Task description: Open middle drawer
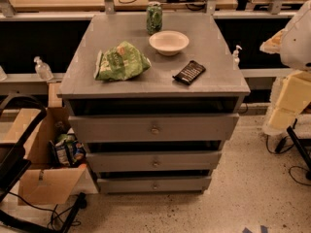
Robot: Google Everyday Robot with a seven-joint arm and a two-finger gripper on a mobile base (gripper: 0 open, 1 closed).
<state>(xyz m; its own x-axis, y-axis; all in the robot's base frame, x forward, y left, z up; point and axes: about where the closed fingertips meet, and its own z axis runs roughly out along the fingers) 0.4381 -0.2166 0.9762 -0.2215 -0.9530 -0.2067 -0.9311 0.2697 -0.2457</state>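
Note:
The grey cabinet has three stacked drawers. The middle drawer has a flat grey front of medium height with a small round knob at its centre. The taller top drawer is above it and the shortest bottom drawer below. A dark gap shows above each front. My gripper hangs at the right edge, on the pale arm, well to the right of the cabinet and higher than its top. It touches nothing.
On the cabinet top lie a green chip bag, a green can, a white bowl and a dark snack bar. An open cardboard box and a black frame stand at the left. Cables lie on the floor at the right.

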